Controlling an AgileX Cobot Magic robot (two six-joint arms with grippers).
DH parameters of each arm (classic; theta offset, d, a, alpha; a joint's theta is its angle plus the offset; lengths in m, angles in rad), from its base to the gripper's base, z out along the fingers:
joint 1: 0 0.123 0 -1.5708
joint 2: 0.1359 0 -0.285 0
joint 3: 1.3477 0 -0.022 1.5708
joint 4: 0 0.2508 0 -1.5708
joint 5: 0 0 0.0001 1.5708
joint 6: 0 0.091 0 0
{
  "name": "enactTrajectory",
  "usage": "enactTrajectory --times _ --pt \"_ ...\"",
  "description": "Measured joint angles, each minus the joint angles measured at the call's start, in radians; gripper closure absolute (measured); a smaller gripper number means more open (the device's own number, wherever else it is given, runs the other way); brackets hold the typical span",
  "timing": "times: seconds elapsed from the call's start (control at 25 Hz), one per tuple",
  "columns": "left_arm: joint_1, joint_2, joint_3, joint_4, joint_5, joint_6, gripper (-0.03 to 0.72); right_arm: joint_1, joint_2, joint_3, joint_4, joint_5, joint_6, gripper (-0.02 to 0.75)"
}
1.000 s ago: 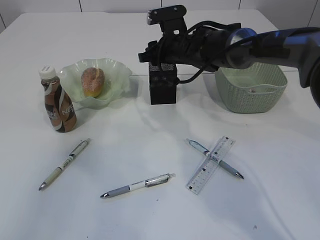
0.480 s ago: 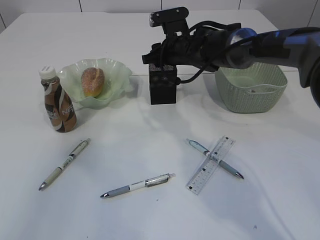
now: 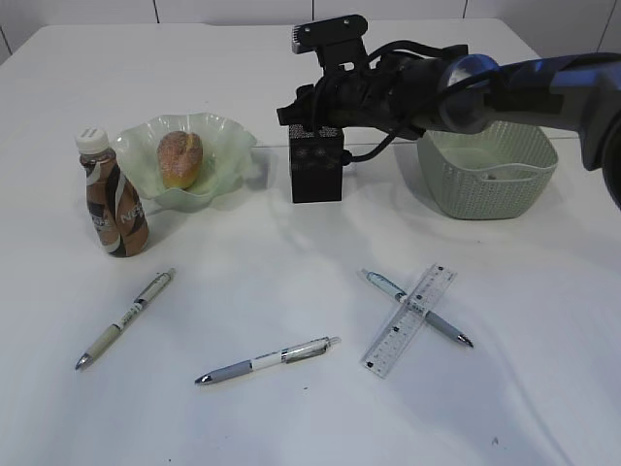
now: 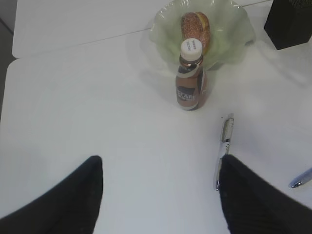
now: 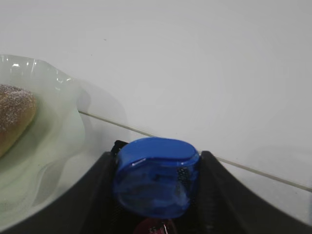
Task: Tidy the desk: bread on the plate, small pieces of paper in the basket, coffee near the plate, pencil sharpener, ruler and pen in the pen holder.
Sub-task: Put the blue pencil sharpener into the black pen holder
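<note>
Blue plastic pencil sharpener (image 5: 157, 176) is seen clamped in the right jaws only in the right wrist view, above the black square pen holder (image 3: 315, 165). The left jaws are shown apart over the white desk (image 4: 97, 107).

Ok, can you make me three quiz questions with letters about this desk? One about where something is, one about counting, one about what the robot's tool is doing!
1. Where is the bread?
A. on the green plate
B. in the basket
C. beside the ruler

2. How many pens lie on the table?
A. one
B. three
C. five

3. What is the right tool doing?
A. resting empty
B. holding a blue pencil sharpener
C. holding a pen

Answers:
1 A, the bread sits in the wavy plate.
2 B, two lie alone, one under the ruler.
3 B, the blue sharpener sits between its fingers.
</note>
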Motion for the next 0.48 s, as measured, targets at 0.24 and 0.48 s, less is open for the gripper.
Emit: enactTrajectory --times 0.24,0.48 --pt "0.0 0.0 0.0 0.0 -0.006 0.0 0.162 0.0 0.0 0.0 0.0 0.002 0.008 0.353" --pt "0.0 0.0 0.0 0.0 -0.011 0.0 0.162 0.0 0.0 0.0 0.0 0.005 0.016 0.344"
